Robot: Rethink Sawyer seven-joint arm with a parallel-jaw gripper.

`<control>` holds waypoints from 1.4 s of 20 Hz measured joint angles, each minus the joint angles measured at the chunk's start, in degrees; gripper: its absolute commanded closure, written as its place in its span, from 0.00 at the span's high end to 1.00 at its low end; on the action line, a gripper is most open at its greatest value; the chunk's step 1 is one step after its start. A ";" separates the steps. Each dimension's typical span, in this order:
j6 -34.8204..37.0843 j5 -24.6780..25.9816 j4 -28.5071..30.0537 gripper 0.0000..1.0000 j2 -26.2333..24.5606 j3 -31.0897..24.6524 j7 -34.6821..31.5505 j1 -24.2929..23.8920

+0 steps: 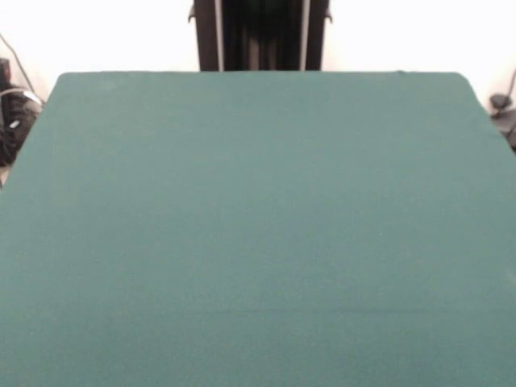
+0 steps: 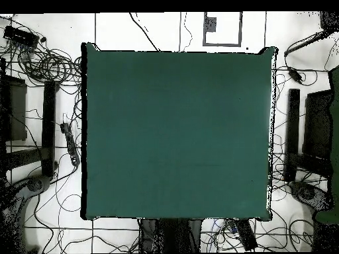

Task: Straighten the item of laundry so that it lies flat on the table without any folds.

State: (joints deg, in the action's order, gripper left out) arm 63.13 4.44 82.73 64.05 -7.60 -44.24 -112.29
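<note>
The table (image 1: pixel 258 234) with its dark green cloth top fills the front view and shows in the overhead view (image 2: pixel 177 132) as a large green rectangle. No golden-tan towel shows on it in either view. The gripper is out of view in both views. Only the robot's dark pedestal (image 1: pixel 260 36) shows at the table's far side, and also at the bottom of the overhead view (image 2: pixel 171 235).
Cables lie on the white floor round the table (image 2: pixel 56 66). Dark stands and gear stand to the left (image 2: pixel 48 129) and to the right (image 2: pixel 292 135) of the table. A dark square outline shows on the floor beyond the table's top edge.
</note>
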 measured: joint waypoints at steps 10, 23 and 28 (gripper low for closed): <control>0.35 -2.07 -2.31 0.00 -0.26 -0.29 0.00 -2.97; -4.94 -4.77 2.16 0.00 -0.24 0.38 0.00 -3.07; -12.82 -8.89 9.19 0.00 0.19 2.73 -0.26 -1.91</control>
State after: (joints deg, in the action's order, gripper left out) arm 50.31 -4.46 91.92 64.24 -4.86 -44.50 -114.21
